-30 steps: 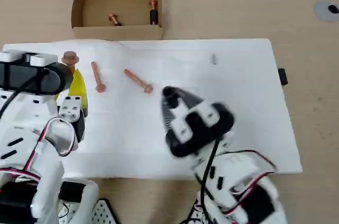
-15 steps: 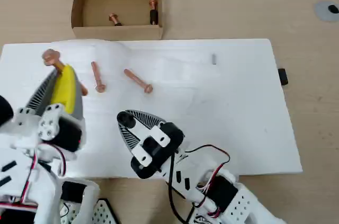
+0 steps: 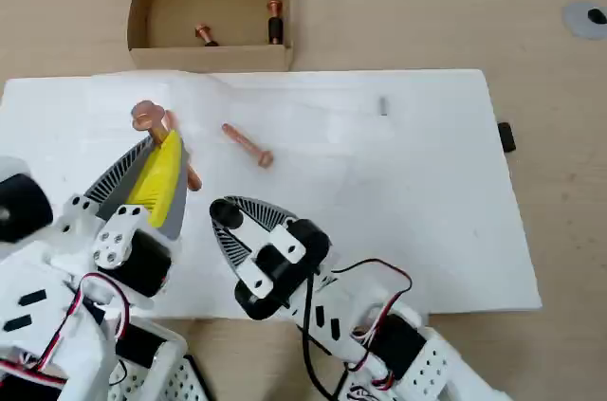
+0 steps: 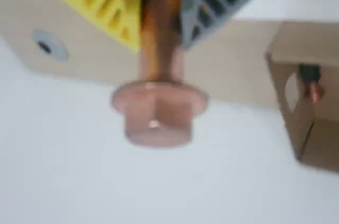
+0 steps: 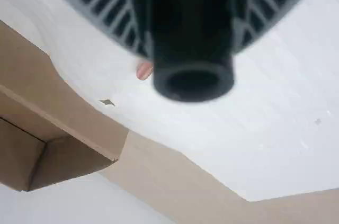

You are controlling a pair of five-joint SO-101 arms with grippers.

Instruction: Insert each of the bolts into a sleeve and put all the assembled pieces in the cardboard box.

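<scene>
Holding a copper bolt by its shank, the left gripper has its yellow and grey fingers pinched tight on it. The head sticks out past the tips, up over the left part of the white foam sheet. The right gripper is clamped on a black sleeve, hanging over the near part of the sheet. In its wrist view you can look straight into the sleeve's open bore.

So both halves of the next piece are in the claws, but they're well apart and not lined up. By my read nothing's inserted yet, and that's the step in hand.

Progress-wise, the cardboard box at the far edge of the table already has a first assembled piece and a second assembled piece lying inside, near the front wall. That part looks done.

What's left, as far as I can tell:
- mating the held bolt and sleeve, then boxing them
- a loose bolt lying on the sheet between the grippers and the box
- a copper bit peeking out just beside the left gripper's grey finger, probably another bolt, but it's mostly hidden so I can't say for sure
</scene>
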